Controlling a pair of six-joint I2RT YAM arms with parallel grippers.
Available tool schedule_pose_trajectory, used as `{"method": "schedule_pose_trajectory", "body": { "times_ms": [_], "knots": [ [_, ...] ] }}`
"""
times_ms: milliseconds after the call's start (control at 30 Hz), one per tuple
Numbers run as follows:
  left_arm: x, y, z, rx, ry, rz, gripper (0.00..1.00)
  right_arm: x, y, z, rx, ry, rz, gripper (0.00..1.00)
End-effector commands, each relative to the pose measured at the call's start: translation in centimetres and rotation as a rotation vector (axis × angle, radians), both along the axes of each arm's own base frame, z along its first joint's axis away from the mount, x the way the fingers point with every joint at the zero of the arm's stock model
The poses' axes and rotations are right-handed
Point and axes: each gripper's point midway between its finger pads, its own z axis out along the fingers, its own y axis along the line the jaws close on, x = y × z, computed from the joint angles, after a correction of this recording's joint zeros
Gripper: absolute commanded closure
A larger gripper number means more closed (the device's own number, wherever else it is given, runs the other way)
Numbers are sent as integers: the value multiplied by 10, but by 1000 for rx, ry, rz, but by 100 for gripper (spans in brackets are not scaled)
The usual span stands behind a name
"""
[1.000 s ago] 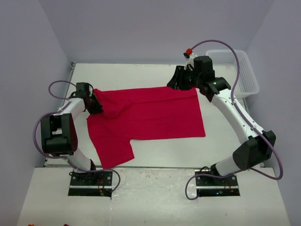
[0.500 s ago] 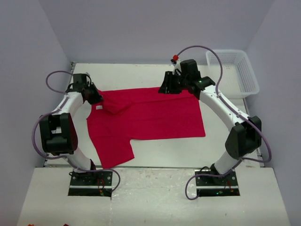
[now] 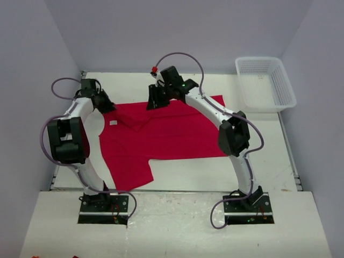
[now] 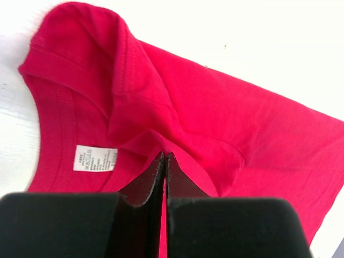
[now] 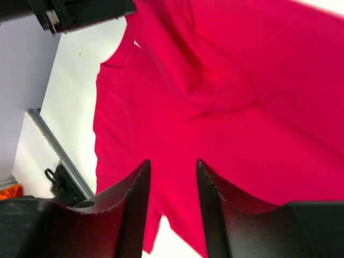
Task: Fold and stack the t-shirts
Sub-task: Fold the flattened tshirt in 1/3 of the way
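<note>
While the left gripper [image 3: 107,106] is pressed fully shut on a raised fold of the t-shirt [image 3: 177,134] beside the collar, the right gripper [image 3: 155,103] hangs over the garment's far edge with its jaws partly apart and nothing between them. The red shirt lies mostly flat in the middle of the table [image 3: 258,156]. Its long axis runs left to right, with collar and white neck label [image 3: 114,123] toward the left arm and hem toward the side of the white basket [image 3: 266,80]. One sleeve sticks out toward the arm bases; the far shoulder is bunched in over the chest. That rumpled ridge lies between the two grippers, so the right arm, already above the far edge, looks best placed to take cloth there, opposite the left arm's pinch.
</note>
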Motion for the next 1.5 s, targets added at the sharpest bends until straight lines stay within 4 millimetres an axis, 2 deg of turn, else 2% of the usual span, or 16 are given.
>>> {"method": "schedule_pose_trajectory", "body": {
  "times_ms": [0, 100, 267, 367, 400, 433, 533, 667, 767, 800, 867, 1000, 1133, 1233, 1333, 1467],
  "knots": [
    [22, 9, 18, -30, -72, 17, 100, 11, 3, 12, 6, 8, 4, 73],
    [27, 15, 12, -36, -60, 22, 100, 9, 3, -8, -9, 44, -4, 100],
    [33, 22, 0, -63, -42, 38, 100, -1, 12, -10, 43, 74, 53, 100],
    [33, 20, -4, -75, -34, 32, 96, -9, 20, -18, 47, 92, 96, 69],
    [31, 19, -6, -76, -28, 31, 90, -12, 22, -21, 53, 102, 107, 53],
    [29, 19, -7, -77, -24, 29, 72, -16, 26, -21, 59, 109, 117, 47],
    [23, 18, -7, -65, -21, 28, 33, -25, 39, -25, 88, 129, 150, 41],
    [15, 29, 15, 32, -41, 57, 10, -30, 45, -27, 80, 133, 150, 42],
    [5, 25, 40, 115, -77, 48, 12, -31, 34, -23, 47, 121, 96, 49],
    [1, 12, 45, 134, -83, 16, 15, -27, 20, -39, -21, 115, 28, 80],
    [-14, -4, 54, 172, -89, -36, 22, -28, 6, -21, -34, 75, -11, 100],
    [-49, -65, 59, 187, -87, -199, 42, -38, -39, -38, -155, 58, -89, 100],
    [-84, -105, 52, 204, -81, -280, 27, -40, -91, -28, -189, 37, -188, 84],
    [-102, -115, 24, 237, -15, -297, 34, -38, -131, 5, -136, -13, -288, 82],
    [-105, -110, -2, 334, 27, -271, 55, -38, -164, 54, -58, -91, -364, 82],
    [-102, -105, -15, 448, 54, -241, 63, -47, -191, 103, -23, -201, -408, 81]
  ]
}}
